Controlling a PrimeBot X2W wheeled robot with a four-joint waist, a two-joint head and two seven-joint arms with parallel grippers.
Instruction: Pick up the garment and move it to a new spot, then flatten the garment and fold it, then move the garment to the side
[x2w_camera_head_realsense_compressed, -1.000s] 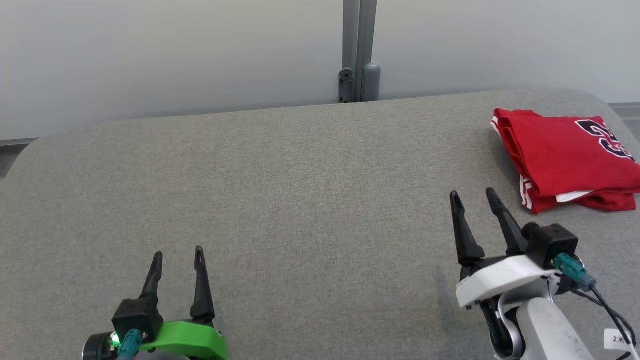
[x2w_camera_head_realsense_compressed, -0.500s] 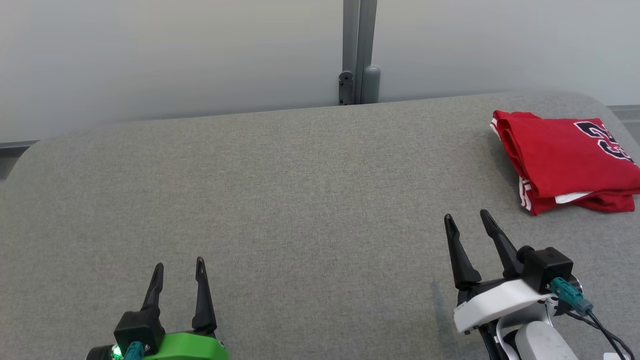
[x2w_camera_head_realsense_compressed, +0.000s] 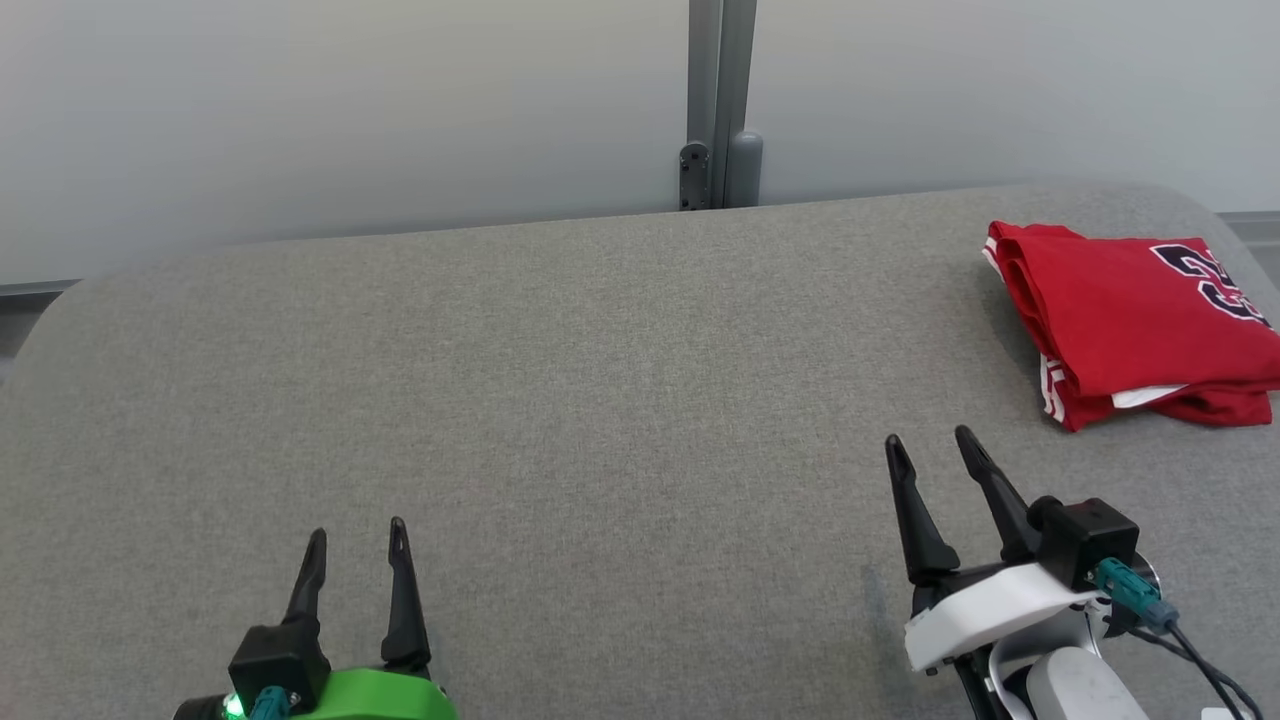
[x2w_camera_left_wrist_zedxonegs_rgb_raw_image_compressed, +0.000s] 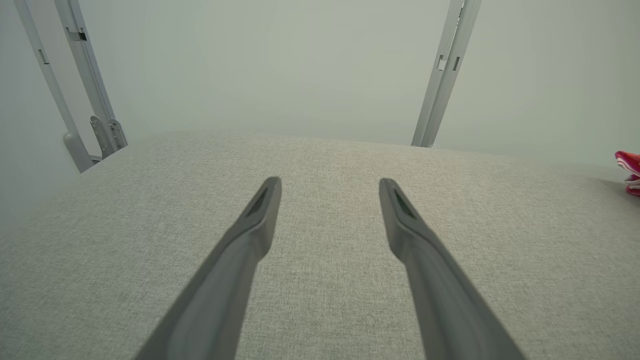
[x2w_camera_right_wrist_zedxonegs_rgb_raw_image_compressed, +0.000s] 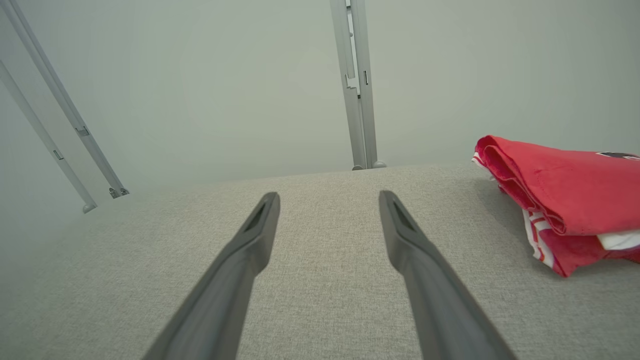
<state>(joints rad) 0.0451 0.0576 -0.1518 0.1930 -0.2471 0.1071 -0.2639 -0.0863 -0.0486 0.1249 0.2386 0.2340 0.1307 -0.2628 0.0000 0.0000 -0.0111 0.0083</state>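
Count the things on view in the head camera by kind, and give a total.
Garment: 1 (red, folded)
Grippers: 2 (left gripper, right gripper, both open)
Table: 1
Post: 1
Total: 5

The jersey (x2w_camera_head_realsense_compressed: 1120, 310) is red with white-striped trim and dark, white-edged numerals. The tabletop (x2w_camera_head_realsense_compressed: 600, 400) is speckled grey.

Dark numerals on garment (x2w_camera_head_realsense_compressed: 1120, 310) (partly unreadable)
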